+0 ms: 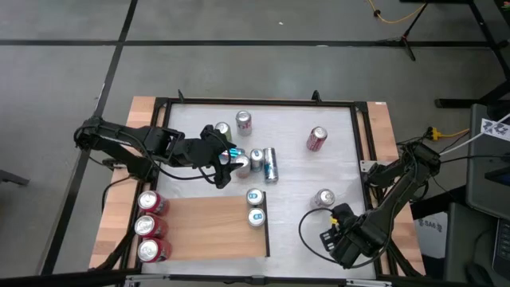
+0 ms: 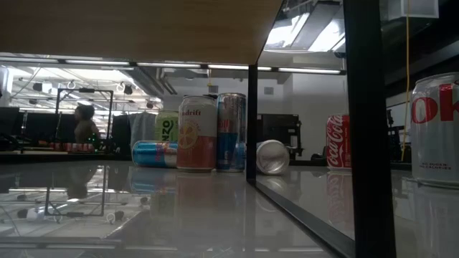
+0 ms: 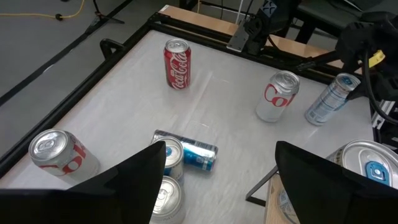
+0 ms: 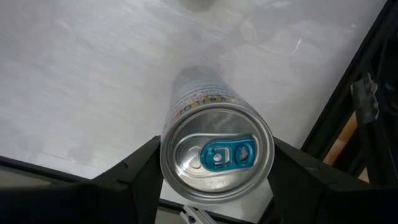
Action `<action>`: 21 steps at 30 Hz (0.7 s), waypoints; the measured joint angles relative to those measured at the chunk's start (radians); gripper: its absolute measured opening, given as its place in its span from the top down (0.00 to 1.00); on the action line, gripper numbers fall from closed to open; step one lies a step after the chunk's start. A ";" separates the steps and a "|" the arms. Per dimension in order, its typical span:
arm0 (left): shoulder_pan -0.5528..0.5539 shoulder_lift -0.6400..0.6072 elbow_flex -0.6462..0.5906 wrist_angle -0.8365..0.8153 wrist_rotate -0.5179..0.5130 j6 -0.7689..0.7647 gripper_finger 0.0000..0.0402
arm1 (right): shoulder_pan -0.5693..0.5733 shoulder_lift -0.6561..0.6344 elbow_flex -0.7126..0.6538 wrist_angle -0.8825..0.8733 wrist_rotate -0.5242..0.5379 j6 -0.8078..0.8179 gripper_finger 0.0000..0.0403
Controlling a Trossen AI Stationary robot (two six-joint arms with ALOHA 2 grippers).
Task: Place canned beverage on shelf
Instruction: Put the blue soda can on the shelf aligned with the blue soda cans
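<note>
Right gripper [image 4: 214, 180] jaws clamp a blue-tabbed can [image 4: 216, 152] — lower right of the high view. Left gripper [image 3: 214, 180] stands parted, empty — centre, among cans.

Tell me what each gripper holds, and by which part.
Right gripper holds a silver can with a blue tab, gripped by its sides just below the top rim. Left gripper is open and holds nothing.

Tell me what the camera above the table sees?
The left gripper reaches among cans mid-table. Three red cans and two blue-topped cans stand on the wooden shelf; the right gripper waits near the table's corner.
</note>
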State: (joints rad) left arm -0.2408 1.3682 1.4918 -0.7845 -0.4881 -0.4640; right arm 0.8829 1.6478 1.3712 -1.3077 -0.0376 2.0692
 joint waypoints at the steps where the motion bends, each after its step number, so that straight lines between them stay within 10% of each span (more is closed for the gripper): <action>1: 0.000 0.000 0.000 0.000 0.000 0.001 0.27 | 0.000 0.000 0.000 0.000 0.000 0.000 0.42; 12: 0.000 0.000 0.000 0.000 0.000 0.003 0.27 | 0.000 0.000 0.000 0.001 0.000 0.003 0.41; 21: 0.000 0.000 0.000 0.000 0.000 0.003 0.27 | 0.000 0.002 -0.001 0.007 0.000 0.003 0.22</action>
State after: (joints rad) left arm -0.2405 1.3682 1.4918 -0.7845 -0.4881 -0.4606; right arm 0.8829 1.6497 1.3705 -1.3006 -0.0372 2.0720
